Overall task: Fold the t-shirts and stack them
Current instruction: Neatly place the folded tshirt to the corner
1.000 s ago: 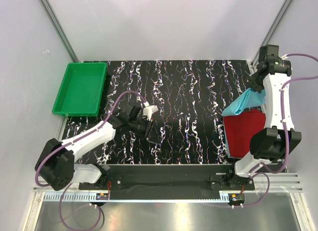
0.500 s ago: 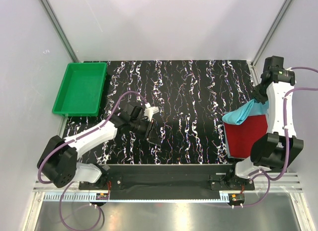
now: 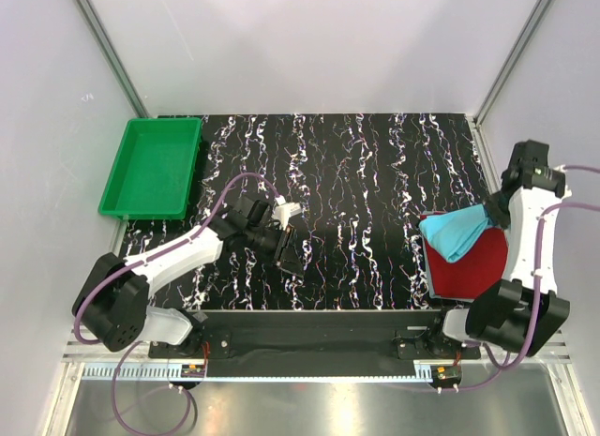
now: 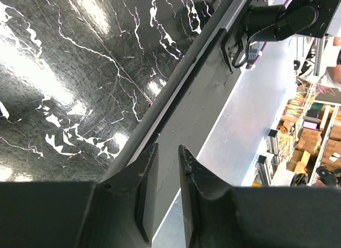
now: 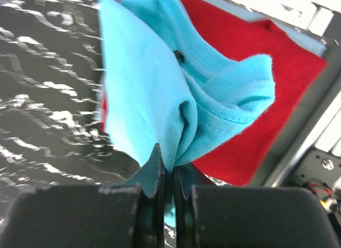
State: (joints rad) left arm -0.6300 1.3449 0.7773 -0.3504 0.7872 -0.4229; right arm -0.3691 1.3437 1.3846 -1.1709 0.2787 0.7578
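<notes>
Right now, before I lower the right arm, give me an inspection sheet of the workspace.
Surface: black marbled tabletop, bare in the middle.
Job's things: turquoise t-shirt bunched, hanging over the folded dark red t-shirt at the near right; cannot tell whether they touch.
Clutter: green tray at the far left corner.
Grippers: right gripper shut on the turquoise t-shirt; left gripper open, holding nothing, over the table's near edge.
Cables: purple cables looped along both arms, none seen on the cloth.
Surroundings: pale walls; shelves with boxes beyond the table.
</notes>
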